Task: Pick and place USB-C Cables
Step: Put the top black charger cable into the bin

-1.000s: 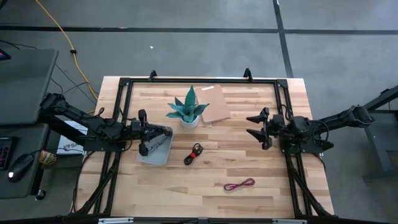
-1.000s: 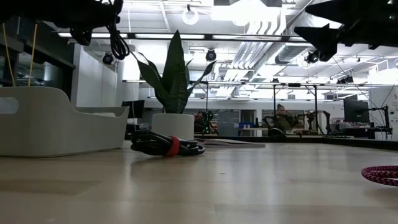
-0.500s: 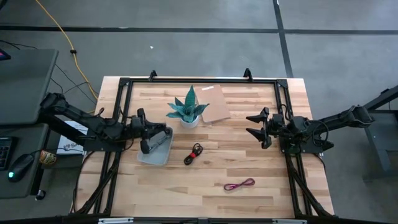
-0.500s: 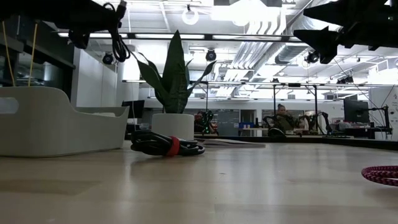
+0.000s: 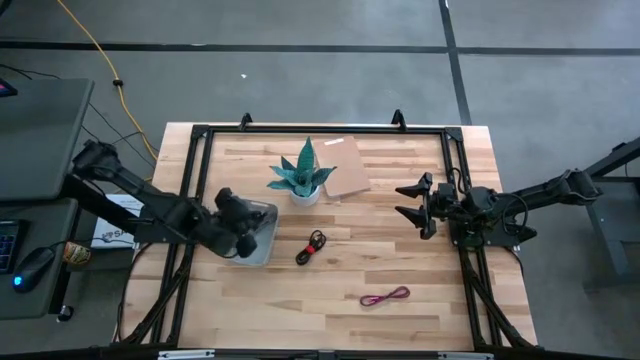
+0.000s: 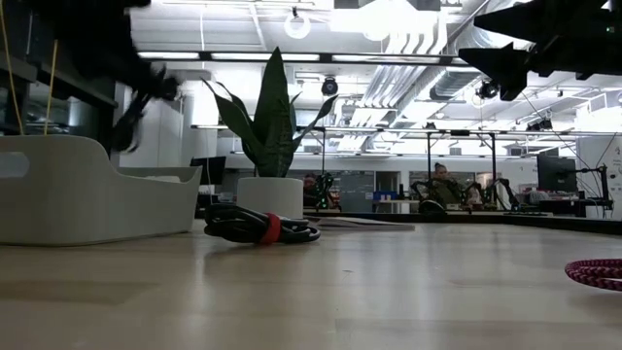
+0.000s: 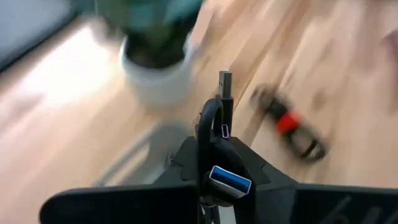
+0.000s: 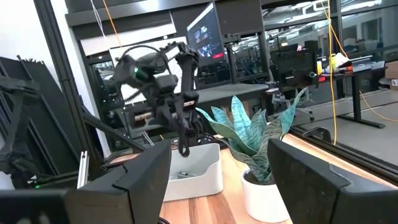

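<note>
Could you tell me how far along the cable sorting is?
Done: one small cable seems to lie in the grey tray. In hand: the left gripper holds a black cable over it. Left: the black-and-red cable and the magenta cable on the table. The right gripper waits open.

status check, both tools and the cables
Left tool shut over tray. Right tool open, waiting. Black-red cable, magenta cable on table. Nothing blocking.

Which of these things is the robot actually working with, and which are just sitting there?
Job: black cable held in the left gripper over the grey tray; black-and-red cable; magenta cable; right gripper, open, waiting at the table's right.
Lying about: potted plant; brown board.
</note>
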Robot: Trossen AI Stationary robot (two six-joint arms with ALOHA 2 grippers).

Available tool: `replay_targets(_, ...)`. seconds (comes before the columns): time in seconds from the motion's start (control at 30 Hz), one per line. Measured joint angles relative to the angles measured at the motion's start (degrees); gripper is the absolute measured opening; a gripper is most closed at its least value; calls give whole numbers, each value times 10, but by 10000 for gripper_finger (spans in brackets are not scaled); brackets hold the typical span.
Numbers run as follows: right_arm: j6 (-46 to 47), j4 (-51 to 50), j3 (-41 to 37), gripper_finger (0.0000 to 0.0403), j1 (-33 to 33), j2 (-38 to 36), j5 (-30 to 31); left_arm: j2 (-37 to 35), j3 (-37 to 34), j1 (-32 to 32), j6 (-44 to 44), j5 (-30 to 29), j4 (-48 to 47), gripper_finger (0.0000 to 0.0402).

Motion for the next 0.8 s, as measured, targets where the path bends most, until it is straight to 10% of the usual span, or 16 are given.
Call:
replay_targets(0.2,0,0,0,259,0,0,0,120,41,11,-134,109,-147,13)
replay_targets(0.4,0,0,0,259,0,0,0,187,42,40,-93,190,-145,19)
replay_targets(0.8,0,-2,0,259,0,0,0,230,42,72,-24,205,-118,58)
